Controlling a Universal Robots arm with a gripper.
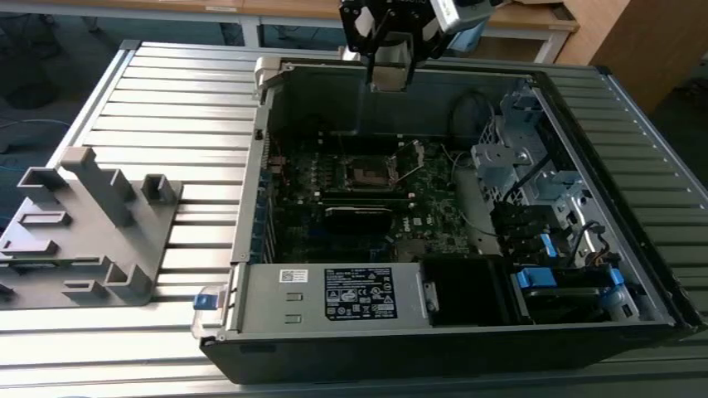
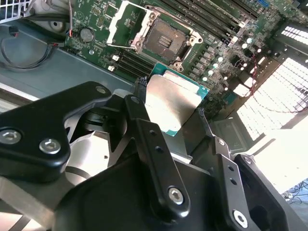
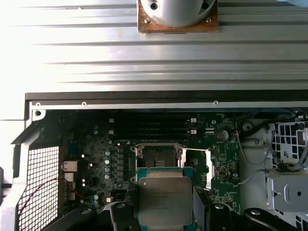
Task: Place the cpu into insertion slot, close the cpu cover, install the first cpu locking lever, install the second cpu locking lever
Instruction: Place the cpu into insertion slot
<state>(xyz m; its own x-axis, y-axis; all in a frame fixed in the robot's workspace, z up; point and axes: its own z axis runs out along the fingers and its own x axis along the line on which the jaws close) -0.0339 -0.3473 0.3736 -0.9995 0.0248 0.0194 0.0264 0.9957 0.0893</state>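
Observation:
My gripper (image 1: 390,76) hangs above the far rim of the open computer case (image 1: 249,274), shut on the cpu (image 2: 169,107), a flat square chip with a dull grey metal top and green edge. Black fingers (image 2: 144,125) clamp two opposite sides of the cpu (image 3: 165,198). Below it on the green motherboard (image 1: 437,215) lies the insertion slot (image 1: 369,170), a bare socket with a dark centre (image 2: 166,41) (image 3: 159,155). The cpu cover (image 3: 208,168) stands swung open beside the slot, its silvery frame (image 2: 119,21) clear of the socket. A thin lever wire (image 3: 195,150) sticks out near it.
Memory slots (image 3: 149,126) run beside the socket, and a long black module (image 1: 360,217) lies in front of it. A labelled power supply (image 1: 332,294) fills the case's near side; a drive cage with cables (image 1: 531,166) is on the exterior view's right. A grey fixture (image 1: 89,224) stands on the slatted table (image 1: 177,108).

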